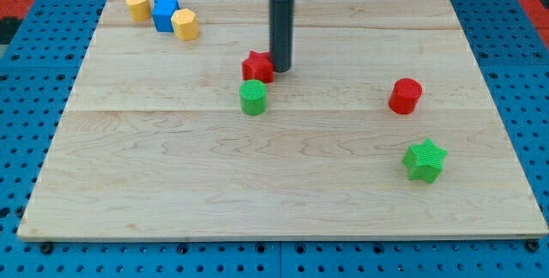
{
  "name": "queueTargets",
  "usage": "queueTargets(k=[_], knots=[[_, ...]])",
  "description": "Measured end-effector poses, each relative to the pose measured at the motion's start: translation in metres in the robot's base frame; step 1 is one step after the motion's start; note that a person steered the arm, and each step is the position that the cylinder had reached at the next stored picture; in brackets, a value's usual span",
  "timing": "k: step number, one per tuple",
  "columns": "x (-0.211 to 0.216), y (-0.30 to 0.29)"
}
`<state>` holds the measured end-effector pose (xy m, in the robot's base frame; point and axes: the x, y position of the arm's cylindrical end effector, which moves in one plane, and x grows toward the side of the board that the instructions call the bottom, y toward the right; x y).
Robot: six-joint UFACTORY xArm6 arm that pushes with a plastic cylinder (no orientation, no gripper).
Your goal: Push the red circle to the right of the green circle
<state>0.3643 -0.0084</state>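
Note:
The red circle [405,96] stands on the wooden board at the view's right, a little above the middle. The green circle [253,98] stands near the board's centre, well to the left of the red circle. A red star [257,67] sits just above the green circle, almost touching it. My tip [281,69] rests on the board right beside the red star's right side, above and to the right of the green circle and far left of the red circle.
A green star [425,160] lies below the red circle at the lower right. At the top left a yellow heart [137,6], a blue block [165,10] and a yellow hexagon [184,24] cluster together. The board [171,184] lies on a blue pegboard.

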Motion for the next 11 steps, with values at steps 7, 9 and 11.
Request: queueTargets(k=[7, 9, 11], knots=[[0.039, 0.078], [0.158, 0.247], [0.133, 0.081]])
